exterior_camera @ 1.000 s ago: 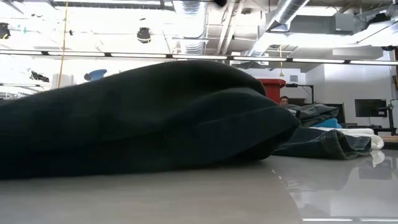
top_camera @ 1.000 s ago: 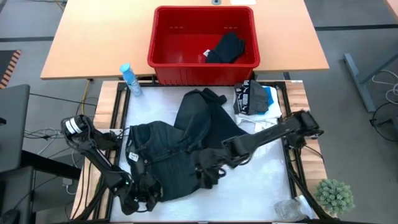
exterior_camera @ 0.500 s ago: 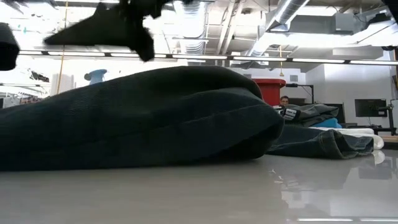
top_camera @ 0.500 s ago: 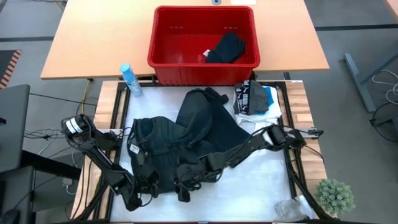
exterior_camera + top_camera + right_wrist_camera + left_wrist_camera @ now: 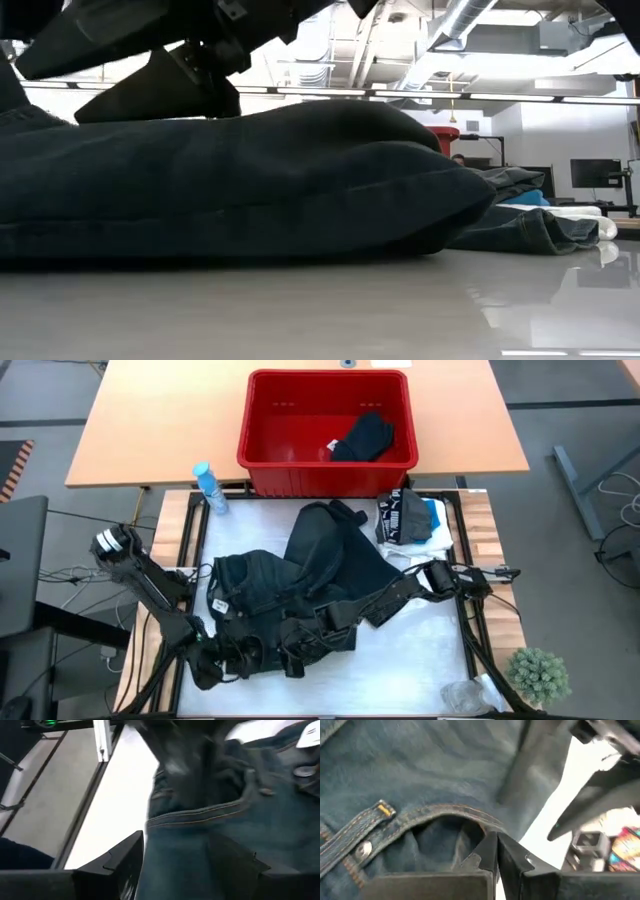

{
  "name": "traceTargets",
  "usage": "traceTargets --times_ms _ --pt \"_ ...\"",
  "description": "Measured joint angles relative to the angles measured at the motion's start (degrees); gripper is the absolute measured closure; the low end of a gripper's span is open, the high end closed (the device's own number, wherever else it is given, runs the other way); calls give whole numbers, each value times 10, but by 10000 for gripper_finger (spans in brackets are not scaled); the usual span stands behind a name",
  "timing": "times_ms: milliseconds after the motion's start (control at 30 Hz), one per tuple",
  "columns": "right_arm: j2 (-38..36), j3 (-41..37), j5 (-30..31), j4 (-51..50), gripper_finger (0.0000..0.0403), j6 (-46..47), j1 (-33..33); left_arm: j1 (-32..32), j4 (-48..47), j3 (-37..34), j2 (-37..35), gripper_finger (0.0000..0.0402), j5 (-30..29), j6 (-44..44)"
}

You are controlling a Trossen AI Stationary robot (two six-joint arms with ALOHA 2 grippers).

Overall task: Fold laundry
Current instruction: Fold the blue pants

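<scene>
From above, one pair of dark denim jeans (image 5: 265, 600) lies crumpled on the white table top (image 5: 420, 650), its long axis running slantwise from the waistband at the near left toward the far right, where the legs bunch up below the red plastic basket (image 5: 262, 455). One black garment (image 5: 365, 437) sits inside that basket. One small pile of white, teal and printed clothes (image 5: 410, 520) rests at the table's far right edge. One blue spray bottle (image 5: 208, 488) stands by the far left corner, and one green potted plant (image 5: 540, 672) stands off the near right corner. The left gripper (image 5: 232, 660) is at the near left end of the jeans, and the right gripper (image 5: 300, 650) sits just beside it on the same cloth.

From table height, the jeans fill the frame as one long dark roll lying across the picture, with a dark arm above them.

In the left wrist view, the left gripper's fingers (image 5: 492, 857) are pressed together at the stitched waistband edge; whether cloth is pinched between them cannot be told.

In the right wrist view, the right gripper's fingers (image 5: 125, 857) stand spread, with denim lying between them.
</scene>
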Motion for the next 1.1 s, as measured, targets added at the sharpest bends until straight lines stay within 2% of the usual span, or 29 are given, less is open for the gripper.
traceTargets --times_ms 67,167,300,433,467,533,633,800,867,967,1033,1100 --pt "0 0 0 8 155 -18 -3 0 -6 0 -20 401 18 1" --pt "0 0 0 32 155 -35 -6 0 -7 0 -27 401 7 3" --pt "0 0 -7 5 155 -21 -11 3 -12 10 -29 401 19 -33" --pt "-11 0 -4 -38 155 -14 -8 -15 -87 55 -47 401 -75 -16" --pt "-20 -1 -4 -54 155 -10 -5 -11 -102 57 -45 401 -83 -10" --pt "-54 -1 -7 -108 155 -7 -2 10 -126 54 -30 401 -72 4" --pt "-111 1 1 -235 155 -7 5 31 -110 54 -8 401 -55 30" --pt "-187 0 85 -436 155 3 35 75 -9 54 15 401 -70 175" --pt "-222 0 129 -510 155 39 52 97 11 55 29 401 -40 231" --pt "-258 -13 183 -613 155 139 73 124 4 53 60 401 7 242" --pt "-268 -40 188 -651 155 212 81 133 7 53 76 401 31 245" --pt "-274 -81 191 -649 155 263 88 136 17 53 89 401 48 245"
